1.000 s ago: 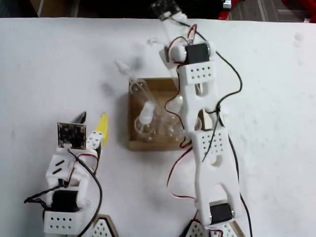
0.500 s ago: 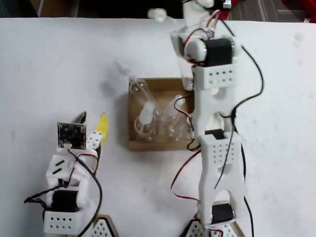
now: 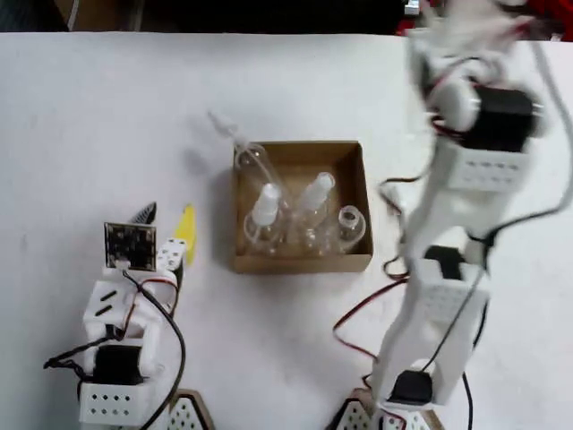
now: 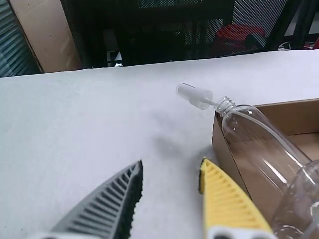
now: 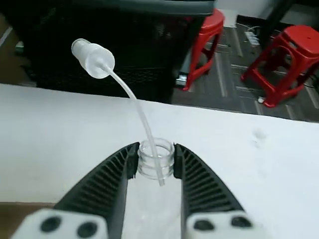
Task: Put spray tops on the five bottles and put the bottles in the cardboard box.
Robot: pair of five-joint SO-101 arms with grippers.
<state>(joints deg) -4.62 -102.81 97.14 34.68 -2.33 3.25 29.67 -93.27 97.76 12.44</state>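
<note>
Right hand [image 5: 155, 153] clamps the bottle [image 5: 156, 164] at its neck, arm outstretched; left hand [image 4: 171, 172] gapes.

Nothing readable in these, honestly. The cardboard box [image 3: 300, 262] has plain brown walls, and the bottles [image 3: 266, 215] standing in it are bare clear plastic with no label. Same goes for the bottle [image 5: 149, 199] in the right wrist view. The small dark circuit board [image 3: 130, 244] has a few specks on it (way too tiny to read as letters or numbers).
</note>
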